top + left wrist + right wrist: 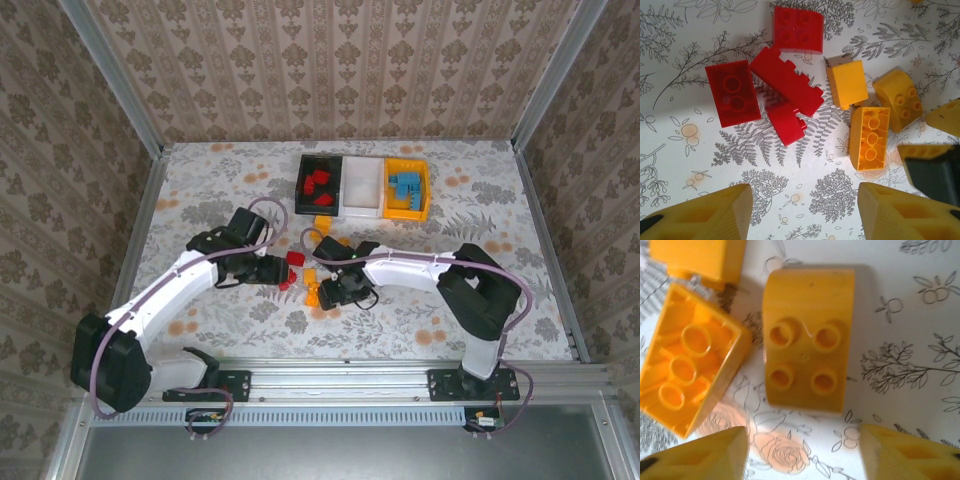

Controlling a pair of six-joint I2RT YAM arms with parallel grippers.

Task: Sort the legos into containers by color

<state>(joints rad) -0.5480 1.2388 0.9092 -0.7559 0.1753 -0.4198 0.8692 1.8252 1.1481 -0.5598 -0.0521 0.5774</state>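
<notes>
Three joined rectangular plastic trays sit at the far middle of the floral-patterned bench (pixel 210 190). The black tray (pixel 320 160) holds red bricks (pixel 318 186), the white tray (pixel 362 185) sits in the middle, and the yellow-orange tray (pixel 403 210) holds blue bricks (pixel 405 183).

Nearer the arms, a loose cluster of small red plastic bricks (pixel 733 93) lies on the bench beside small orange plastic bricks (pixel 847 84).

The left claw (pixel 805 215) hovers over this cluster. Its yellow fingers (pixel 710 215) are spread wide with nothing between them. The right claw (pixel 805 455) hangs close beside the left one, also parted and holding nothing. Its tips are near a curved orange brick (pixel 807 340) with four studs. An upturned orange brick (pixel 687 375) lies just beside that one, hollow side showing.
</notes>
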